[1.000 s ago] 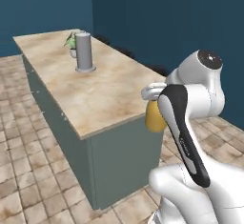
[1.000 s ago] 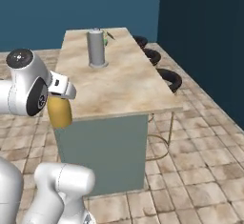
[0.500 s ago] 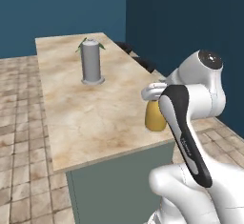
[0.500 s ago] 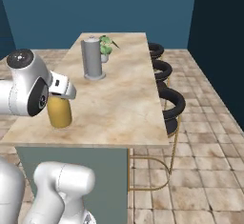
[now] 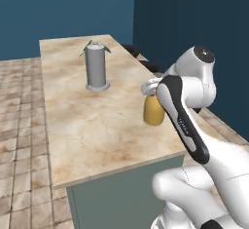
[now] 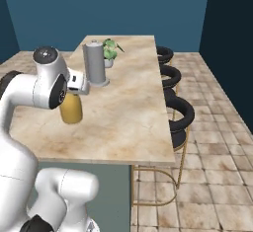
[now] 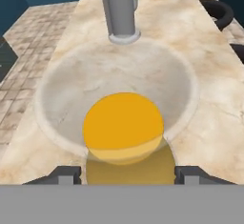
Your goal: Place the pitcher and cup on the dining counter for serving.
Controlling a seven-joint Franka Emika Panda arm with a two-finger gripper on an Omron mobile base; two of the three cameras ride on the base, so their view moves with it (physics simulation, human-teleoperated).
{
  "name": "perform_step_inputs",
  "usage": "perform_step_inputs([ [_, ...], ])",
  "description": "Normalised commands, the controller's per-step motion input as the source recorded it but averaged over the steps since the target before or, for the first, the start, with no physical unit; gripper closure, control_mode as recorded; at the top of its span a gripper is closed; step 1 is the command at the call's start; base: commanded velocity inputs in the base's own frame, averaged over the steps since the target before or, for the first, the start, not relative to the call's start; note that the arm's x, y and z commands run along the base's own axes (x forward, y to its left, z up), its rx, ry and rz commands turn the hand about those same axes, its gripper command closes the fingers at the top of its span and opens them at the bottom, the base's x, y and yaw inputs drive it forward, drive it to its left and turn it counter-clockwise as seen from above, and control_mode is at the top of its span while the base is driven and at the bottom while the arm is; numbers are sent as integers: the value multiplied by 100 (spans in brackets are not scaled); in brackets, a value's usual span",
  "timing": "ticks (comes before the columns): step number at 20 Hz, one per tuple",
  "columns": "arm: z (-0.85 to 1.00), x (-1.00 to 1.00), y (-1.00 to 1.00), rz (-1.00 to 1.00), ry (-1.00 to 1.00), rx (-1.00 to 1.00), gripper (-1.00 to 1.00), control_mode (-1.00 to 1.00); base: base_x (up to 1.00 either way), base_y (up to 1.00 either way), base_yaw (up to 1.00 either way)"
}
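Orange-yellow pitcher (image 5: 153, 111): held at its neck in the pincer (image 7: 123, 173), seen above the beige marbled surface (image 5: 92, 121); whether its base touches the stone cannot be told.
Pincer: clamped on the pitcher, one dark fingertip (image 7: 64, 175) seen at each side of the vessel in the hand view.
Grey cylinder (image 6: 95, 63): set upright farther along the surface, well apart from the pitcher.
Green plant (image 6: 110, 51): seen just behind the cylinder.
Stools (image 6: 179, 115): three dark tops lined along one long edge.
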Motion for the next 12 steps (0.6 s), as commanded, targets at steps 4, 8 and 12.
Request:
perform_step_inputs([
  [4,-28,83,0,0,0,0,100,-100,0,0,0],
  [8,-29,79,2,0,0,0,100,-100,0,0,0],
  [12,-33,82,7,0,0,0,100,-100,0,0,0],
])
